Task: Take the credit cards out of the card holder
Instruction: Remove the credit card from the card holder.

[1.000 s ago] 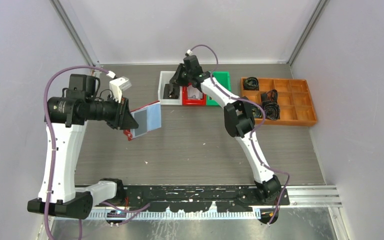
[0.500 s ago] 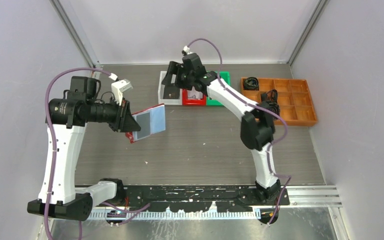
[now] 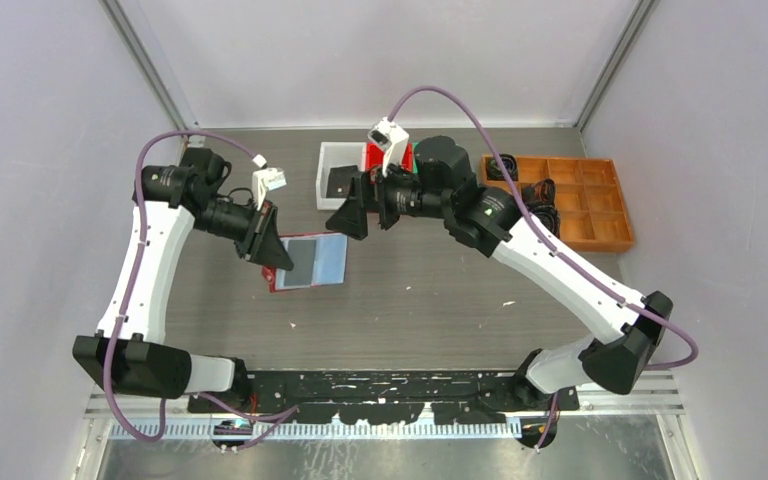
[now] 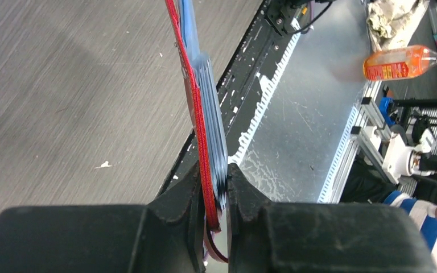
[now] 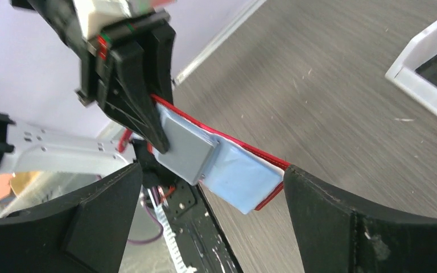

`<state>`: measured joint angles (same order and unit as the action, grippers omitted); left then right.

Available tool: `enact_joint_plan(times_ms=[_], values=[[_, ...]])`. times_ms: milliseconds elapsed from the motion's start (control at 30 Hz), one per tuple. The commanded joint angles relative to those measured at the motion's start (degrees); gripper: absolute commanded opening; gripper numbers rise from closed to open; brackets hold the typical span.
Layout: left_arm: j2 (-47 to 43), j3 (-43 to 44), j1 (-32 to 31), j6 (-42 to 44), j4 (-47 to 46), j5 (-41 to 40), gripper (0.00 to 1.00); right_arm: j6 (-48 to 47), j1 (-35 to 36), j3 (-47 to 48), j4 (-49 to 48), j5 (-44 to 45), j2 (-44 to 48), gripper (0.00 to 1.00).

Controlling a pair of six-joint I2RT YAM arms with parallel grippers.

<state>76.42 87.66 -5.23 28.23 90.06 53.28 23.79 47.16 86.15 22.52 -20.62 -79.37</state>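
My left gripper [image 3: 272,252] is shut on the spine end of the red card holder [image 3: 312,262] and holds it above the table. The holder's pale blue page faces up, with a grey credit card [image 3: 302,258] in its pocket. In the left wrist view the holder [image 4: 203,108] stands edge-on, clamped between the jaws of the left gripper [image 4: 215,196]. My right gripper [image 3: 344,222] is open, just right of the holder and apart from it. From the right wrist, the holder [image 5: 244,181] and card [image 5: 185,147] lie ahead of the wide-apart jaws of the right gripper [image 5: 213,173]. A dark card [image 3: 338,180] lies in the white tray [image 3: 322,190].
A red tray [image 3: 372,157] stands behind the right wrist, beside the white tray [image 5: 427,91]. An orange compartment box [image 3: 600,215] with black items is at the back right. Walls close in the left, right and back. The arms' base rail [image 3: 390,385] runs along the near edge.
The right gripper opened over the white tray, left a dark card there, and swung down-left toward the holder. The left arm carried the holder right and lower, turning its page upward.
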Motion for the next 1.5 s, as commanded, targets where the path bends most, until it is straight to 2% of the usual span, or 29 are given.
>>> enact_joint_plan(times_ms=[0, 167, 400, 533, 733, 900, 1000, 1133, 1300, 1367, 1467], values=[[-2.01, 2.6, -0.71, 7.73, 8.2, 6.68, 0.0, -5.89, 0.39, -1.6, 1.02, -7.8, -0.33, 0.99], [-2.46, 1.35, -1.05, 12.16, 11.67, 7.44, 0.0, -9.3, 0.4, -0.9, -0.87, -15.34, -1.65, 1.0], [-3.95, -1.28, -2.16, 13.21, 11.72, 8.27, 0.0, -14.63, 0.39, 2.3, 0.07, -23.32, -4.46, 0.99], [-5.31, -1.13, -2.8, 12.84, 11.77, 7.63, 0.0, -13.28, 0.39, 0.26, -3.73, -28.29, -4.33, 1.0], [-8.08, -1.37, -6.92, 12.12, 11.72, 7.91, 0.0, -17.9, 0.29, 2.67, -0.75, -28.08, -6.4, 1.0], [-8.42, -0.7, -7.57, 10.82, 11.72, 7.95, 0.0, -22.55, 0.29, 5.68, 3.94, -24.97, -7.89, 0.99], [-8.7, -0.33, -7.96, 10.59, 11.76, 7.6, 0.0, -22.62, 0.35, 6.0, 3.75, -29.39, -7.78, 0.97], [-8.45, 0.59, -8.04, 10.52, 11.72, 7.39, 0.0, -15.2, 0.66, 2.79, -3.97, -37.77, -7.68, 0.81], [-8.09, 1.24, -8.06, 10.34, 11.72, 8.41, 0.0, 0.97, 1.06, -4.26, -21.57, -40.25, -7.06, 0.57], [-7.81, 1.5, -8.12, 10.28, 11.72, 8.83, 0.0, 4.77, 1.42, -5.36, -26.22, -40.39, -7.41, 0.45], [-7.42, 1.99, -8.12, 9.84, 11.72, 8.99, 0.0, 5.79, 1.71, -6.25, -26.6, -39.62, -7.47, 0.23]])
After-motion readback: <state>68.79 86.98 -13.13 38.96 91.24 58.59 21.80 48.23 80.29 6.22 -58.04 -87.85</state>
